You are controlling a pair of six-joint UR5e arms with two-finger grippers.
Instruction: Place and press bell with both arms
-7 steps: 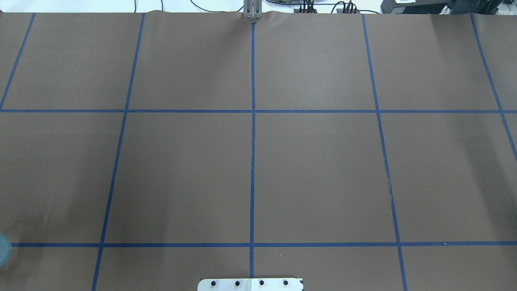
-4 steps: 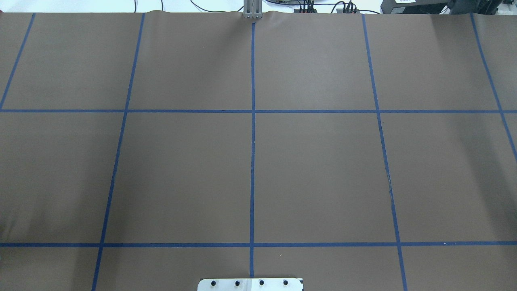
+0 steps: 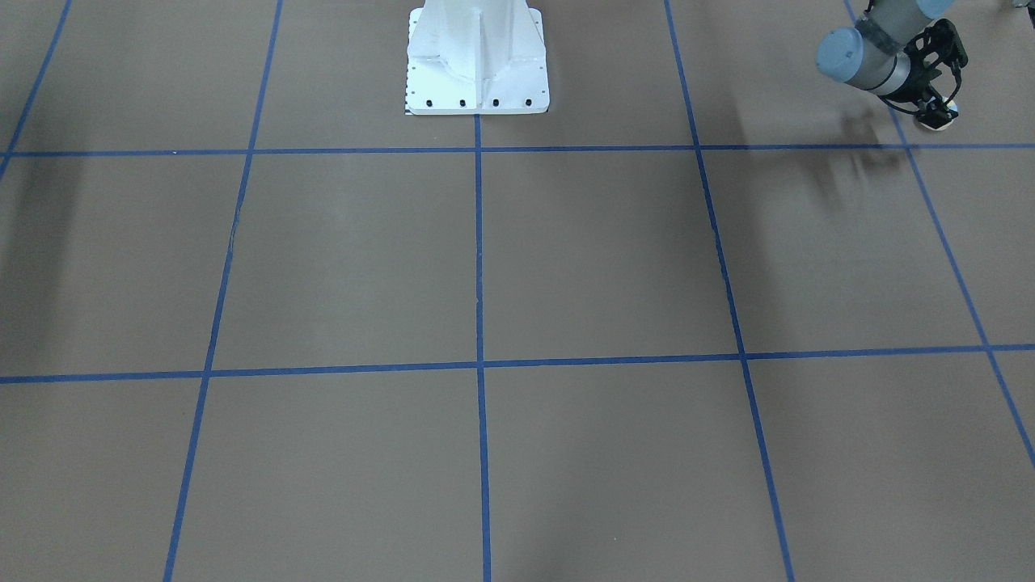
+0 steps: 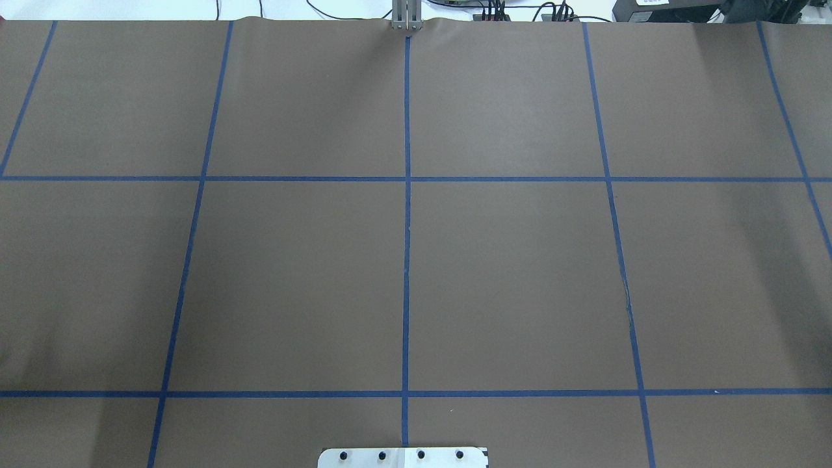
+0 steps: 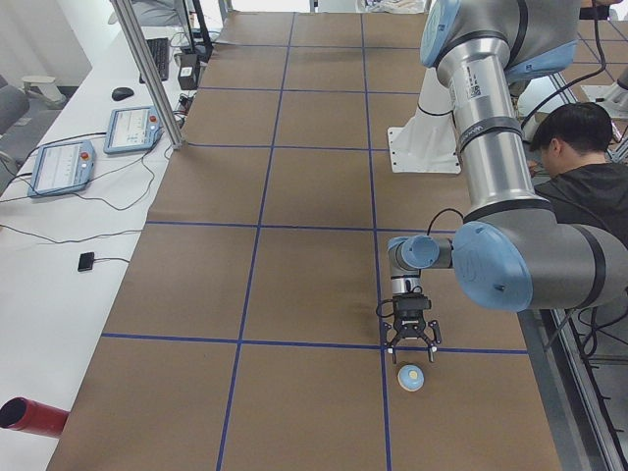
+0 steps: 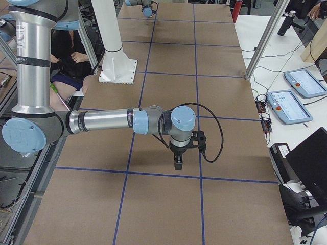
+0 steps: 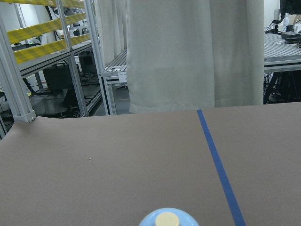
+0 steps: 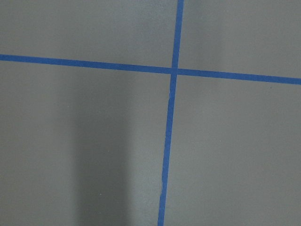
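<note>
Exterior left: the left arm (image 5: 491, 157) is bending down near the robot's-left end of the tabletop (image 5: 294, 285). The left end effector (image 5: 412, 349) is hanging just above the bell (image 5: 411, 377), fingers spread wide and gripping nothing. The bell is sitting upright on the tabletop, just beside a crossing of blue tape lines (image 5: 294, 342).

Exterior front-facing: the same pair is showing in the top right corner. Only a sliver of the bell is peeking out below the black fingers. The white pedestal (image 3: 477, 56) is standing at top centre.

Overhead exterior: only the taped grid and the pedestal's plate are showing, with no arm and no bell in frame.

Exterior right: the right arm (image 6: 102, 121) is stretching low over the middle of the tabletop. The right end effector (image 6: 178, 164) is pointing straight down, well apart from the bell. I cannot tell whether it is open or closed.

Left wrist: the blue dome and cream button (image 7: 167, 219) are showing at bottom centre, with no fingers in frame.

Right wrist: only a tape crossing is showing.

Judgement: the left arm's pick-up seems to be in hand, and placing and pressing are not yet done. The next move is calling for a centred descent so the fingers straddle the dome. They should then close on it without pressing the button, as the smooth dome may slip.
</note>
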